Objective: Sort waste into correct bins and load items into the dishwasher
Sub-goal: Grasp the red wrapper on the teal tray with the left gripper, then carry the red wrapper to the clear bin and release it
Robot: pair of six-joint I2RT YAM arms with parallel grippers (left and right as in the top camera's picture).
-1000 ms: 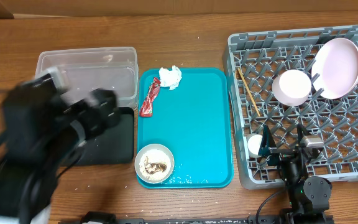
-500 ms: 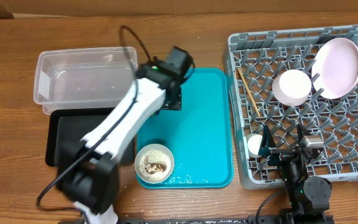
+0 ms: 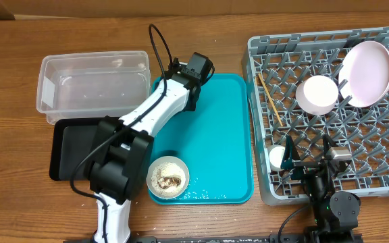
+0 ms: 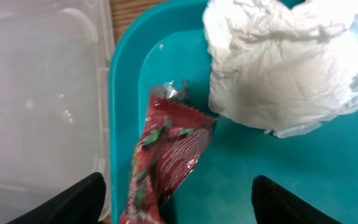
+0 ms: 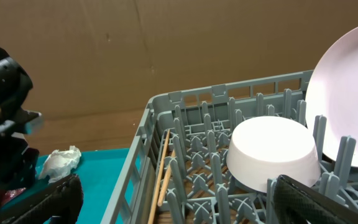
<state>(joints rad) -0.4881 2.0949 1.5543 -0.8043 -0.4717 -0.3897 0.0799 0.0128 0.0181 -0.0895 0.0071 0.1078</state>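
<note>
Table (image 3: 215, 54): plate (image 3: 368, 73), bowl (image 3: 317, 94), cup (image 3: 276, 157), chopsticks (image 3: 269, 98) racked; wrapper (image 4: 166, 155), napkin (image 4: 272, 68), rice bowl (image 3: 168, 177) wait on tray (image 3: 221, 135); left gripper (image 4: 179, 193) apart over wrapper, right gripper (image 5: 179, 202) apart, empty.

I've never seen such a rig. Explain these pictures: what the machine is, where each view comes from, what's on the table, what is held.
It is a robot with two arms at a table, each ending in a two-finger end effector. One picture looks from above; the other two come from wrist cameras, so the dark shapes at the bottom are fingers. The left end effector hovers open over a crinkled red wrapper beside a crumpled white napkin on a flat teal tray, which carries a white bowl of food scraps. Beside it sit a clear plastic tub and a black tray. The open right end effector sits at a grey dish rack holding a pink plate, a pale bowl, wooden chopsticks and a small white cup. Nothing is held.
</note>
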